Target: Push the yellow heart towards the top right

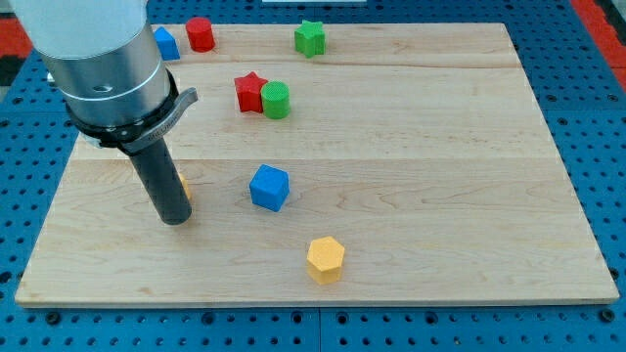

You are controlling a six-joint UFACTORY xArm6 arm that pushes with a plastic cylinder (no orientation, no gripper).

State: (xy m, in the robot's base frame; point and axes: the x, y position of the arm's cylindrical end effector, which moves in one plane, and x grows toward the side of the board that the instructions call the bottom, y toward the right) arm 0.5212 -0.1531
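My dark rod comes down at the view's left and my tip [174,219] rests on the wooden board [440,196]. A thin sliver of a yellow block [184,185] shows at the rod's right edge, just above the tip. The rod hides most of it, so I cannot make out its shape. A yellow hexagon block [326,259] lies near the view's bottom centre, well to the right of and below my tip.
A blue cube [269,188] sits to the right of my tip. A red star [249,91] touches a green cylinder [277,100] above it. A green star [310,38], a red cylinder [201,33] and a blue block [167,44] lie along the top edge.
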